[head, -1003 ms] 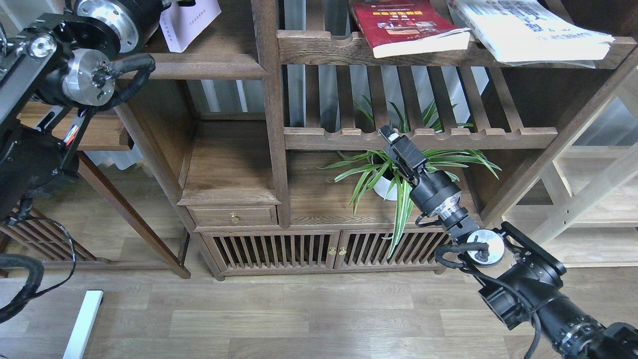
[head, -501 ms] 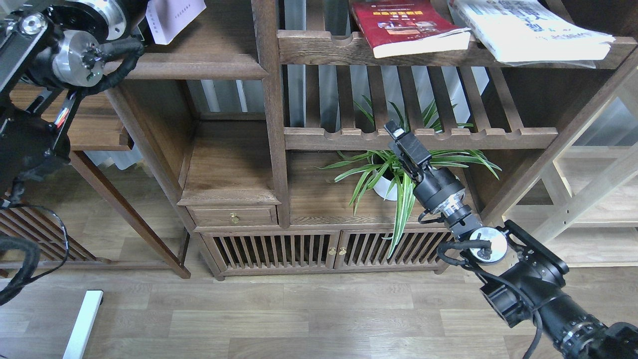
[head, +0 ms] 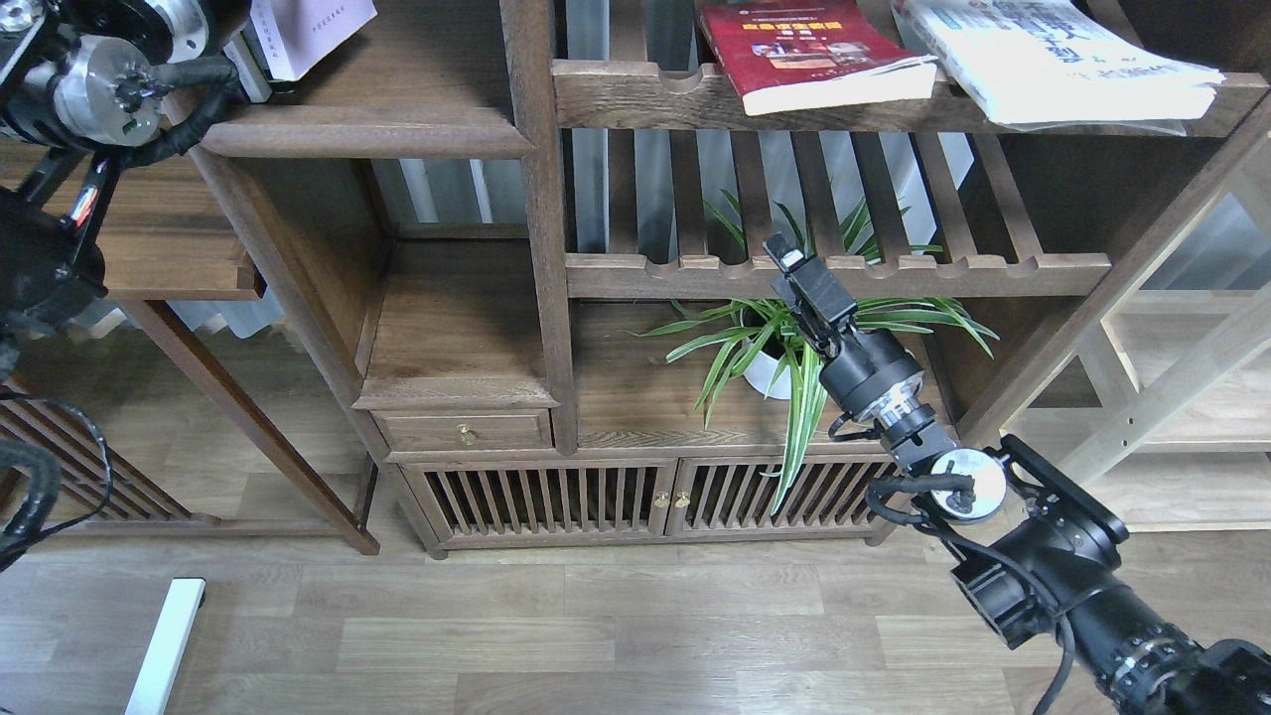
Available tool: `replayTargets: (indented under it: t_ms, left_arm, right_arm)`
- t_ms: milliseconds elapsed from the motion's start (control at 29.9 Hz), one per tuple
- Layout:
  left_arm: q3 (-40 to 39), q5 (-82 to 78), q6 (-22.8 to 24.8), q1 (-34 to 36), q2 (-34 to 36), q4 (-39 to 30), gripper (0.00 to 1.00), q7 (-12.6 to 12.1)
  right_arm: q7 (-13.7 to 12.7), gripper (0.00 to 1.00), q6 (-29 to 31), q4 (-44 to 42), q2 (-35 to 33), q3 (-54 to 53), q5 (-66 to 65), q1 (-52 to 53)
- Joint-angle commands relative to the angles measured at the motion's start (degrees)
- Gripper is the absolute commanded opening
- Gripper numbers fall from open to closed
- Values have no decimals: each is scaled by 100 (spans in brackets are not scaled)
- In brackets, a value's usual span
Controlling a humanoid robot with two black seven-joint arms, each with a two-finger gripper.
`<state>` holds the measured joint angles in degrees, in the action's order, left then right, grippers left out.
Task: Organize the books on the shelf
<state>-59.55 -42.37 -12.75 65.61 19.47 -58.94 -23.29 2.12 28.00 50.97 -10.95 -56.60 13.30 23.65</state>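
The thin lavender-white book (head: pixel 310 35) has slid further left along the solid dark shelf (head: pixel 367 134), drawn by the left arm, whose gripper is out of view, so its grip can't be judged. The right gripper (head: pixel 791 260) has barely moved, before the spider plant (head: pixel 794 343); its fingers can't be told apart. The dark red book (head: pixel 809 50) and white book (head: pixel 1053 60) lie unmoved on the slatted rack (head: pixel 844 99).

The left gripper lies beyond the top-left edge, behind its wrist joints. The lavender-white book (head: pixel 310 35), dark red book (head: pixel 794 40) and white book (head: pixel 1043 50) are all cropped by the top edge. The right gripper (head: pixel 794 273) shows lengthwise, fingers indistinguishable.
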Motion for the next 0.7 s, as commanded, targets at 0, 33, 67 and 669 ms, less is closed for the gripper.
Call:
replayTargets:
  t_ms: [0,33,67,669]
  left_arm:
    - [66,1,1,5,-22,128,8,289]
    - [84,1,10,5,-22,155,8,351]
    - [93,1,10,5,-22,172,8,430]
    - [479,194,54,14,-110,673,8,1485]
  right_arm:
    - [-1,93,0,9,-3,0,6,0]
    - [-1,93,0,9,-3,-1,6,0]
    - [-1,93,0,9,-3,-9,6,0]
    - [7,93,0,124,-82,-53,6,9]
